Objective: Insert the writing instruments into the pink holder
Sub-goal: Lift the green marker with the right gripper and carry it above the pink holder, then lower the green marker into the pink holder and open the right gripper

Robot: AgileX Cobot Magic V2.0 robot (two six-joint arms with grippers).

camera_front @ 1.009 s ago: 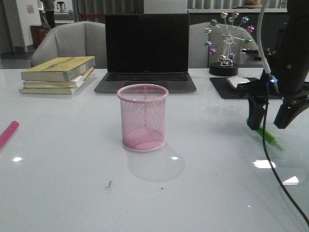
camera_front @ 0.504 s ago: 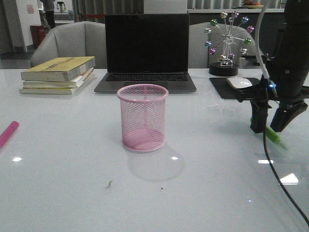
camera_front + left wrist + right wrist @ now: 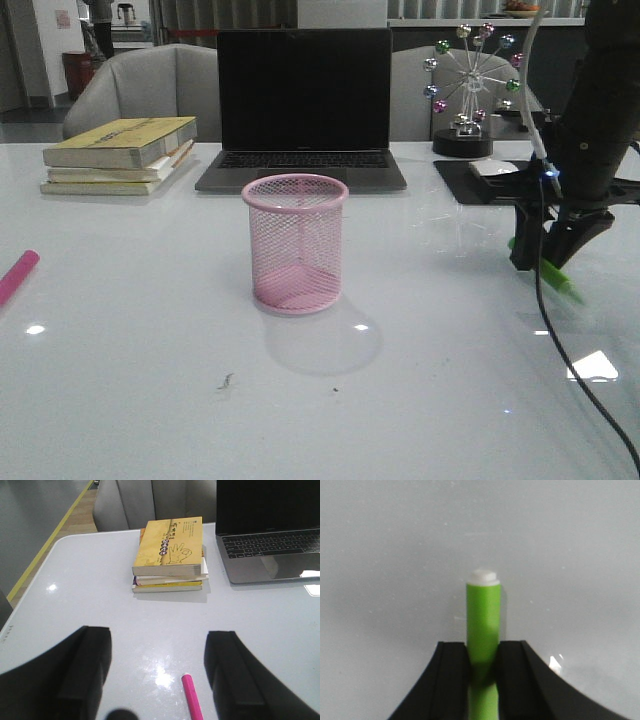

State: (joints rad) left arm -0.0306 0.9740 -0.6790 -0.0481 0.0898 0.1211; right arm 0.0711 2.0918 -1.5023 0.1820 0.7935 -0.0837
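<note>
My right gripper [image 3: 482,662] is clamped around the green marker [image 3: 483,625] lying on the table beneath me, fingers pinching its mid-barrel, which I judge light, rigid and somewhat slick, while the pink holder [image 3: 296,243] stands well off to my left.

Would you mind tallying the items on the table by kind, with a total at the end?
Marker pens: 2, green and pink
Pen cups: 1, pink mesh
Books: 3, stacked
Laptops: 1
Ferris wheel ornaments: 1
Mouse: 1, on a mat: 1
Total: 10
</note>
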